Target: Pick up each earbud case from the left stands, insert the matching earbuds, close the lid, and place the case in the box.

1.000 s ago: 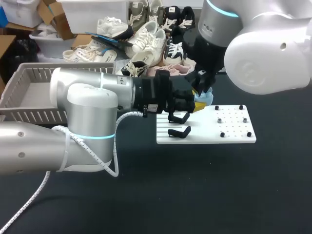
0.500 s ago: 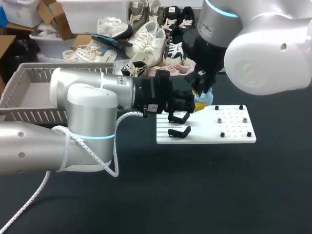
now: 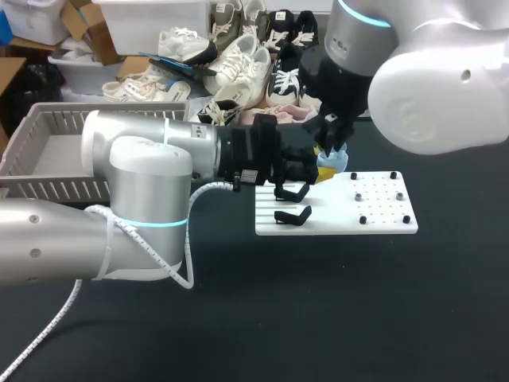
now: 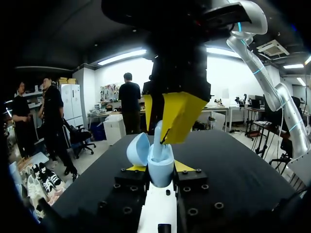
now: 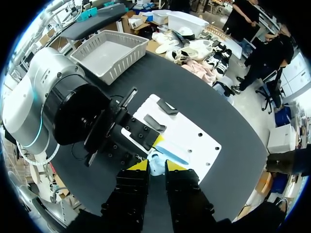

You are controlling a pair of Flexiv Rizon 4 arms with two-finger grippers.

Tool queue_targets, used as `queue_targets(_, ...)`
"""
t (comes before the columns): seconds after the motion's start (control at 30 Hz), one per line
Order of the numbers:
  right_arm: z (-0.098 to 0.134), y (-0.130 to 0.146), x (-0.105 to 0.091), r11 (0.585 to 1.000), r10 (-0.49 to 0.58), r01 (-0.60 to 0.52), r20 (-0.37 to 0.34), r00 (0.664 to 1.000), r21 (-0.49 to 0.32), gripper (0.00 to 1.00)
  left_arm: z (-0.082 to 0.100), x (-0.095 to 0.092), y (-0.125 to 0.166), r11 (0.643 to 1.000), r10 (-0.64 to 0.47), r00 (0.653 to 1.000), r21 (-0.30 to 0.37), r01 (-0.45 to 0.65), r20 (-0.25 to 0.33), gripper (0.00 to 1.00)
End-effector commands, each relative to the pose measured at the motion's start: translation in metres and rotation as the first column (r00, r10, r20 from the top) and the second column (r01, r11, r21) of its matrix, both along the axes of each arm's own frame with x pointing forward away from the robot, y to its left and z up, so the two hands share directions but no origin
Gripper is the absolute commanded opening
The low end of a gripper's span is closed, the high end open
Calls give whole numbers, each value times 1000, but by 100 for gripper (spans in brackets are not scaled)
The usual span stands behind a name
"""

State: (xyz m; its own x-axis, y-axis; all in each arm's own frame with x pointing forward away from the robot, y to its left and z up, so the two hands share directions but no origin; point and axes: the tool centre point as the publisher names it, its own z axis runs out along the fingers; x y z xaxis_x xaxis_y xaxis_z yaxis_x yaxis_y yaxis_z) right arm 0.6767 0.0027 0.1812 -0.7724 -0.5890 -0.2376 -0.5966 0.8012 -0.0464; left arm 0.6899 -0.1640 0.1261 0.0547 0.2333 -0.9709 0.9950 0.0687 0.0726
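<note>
A light blue earbud case (image 4: pixel 160 167) stands with its lid (image 4: pixel 138 148) swung open, and my left gripper (image 4: pixel 159 170) is shut on its body from both sides. From above, my right gripper (image 4: pixel 163 121) is shut on a pale earbud (image 4: pixel 158 141) whose lower end sits in the case's body. In the head view the case (image 3: pixel 335 163) hangs just above the middle of the white board's back edge, between the left gripper (image 3: pixel 320 173) and the right gripper (image 3: pixel 328 150). Two black stands (image 3: pixel 293 192) on the board are bare.
A grey slatted basket (image 3: pixel 48 155) sits at the table's far left. The white board's right half carries small black pegs (image 3: pixel 363 220). In the right wrist view my left arm (image 5: pixel 73 116) fills the space beside the right gripper (image 5: pixel 156 166).
</note>
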Motion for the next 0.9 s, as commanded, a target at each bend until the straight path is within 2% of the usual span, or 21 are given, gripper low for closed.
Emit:
queue_targets(0.03, 0, -3, -4, 1000, -5, 5, 7, 1000, 1, 0, 0, -1, 0, 1000, 4, 1000, -2, -4, 2, 0)
queue_targets(0.6, -7, -3, -4, 1000, -9, 9, -3, 1000, 4, 0, 0, -1, 0, 1000, 4, 1000, -2, -4, 2, 0)
queue_targets(0.9, -2, -2, -2, 1000, -8, 8, 8, 1000, 4, 0, 0, -1, 0, 1000, 4, 1000, -2, -4, 2, 0)
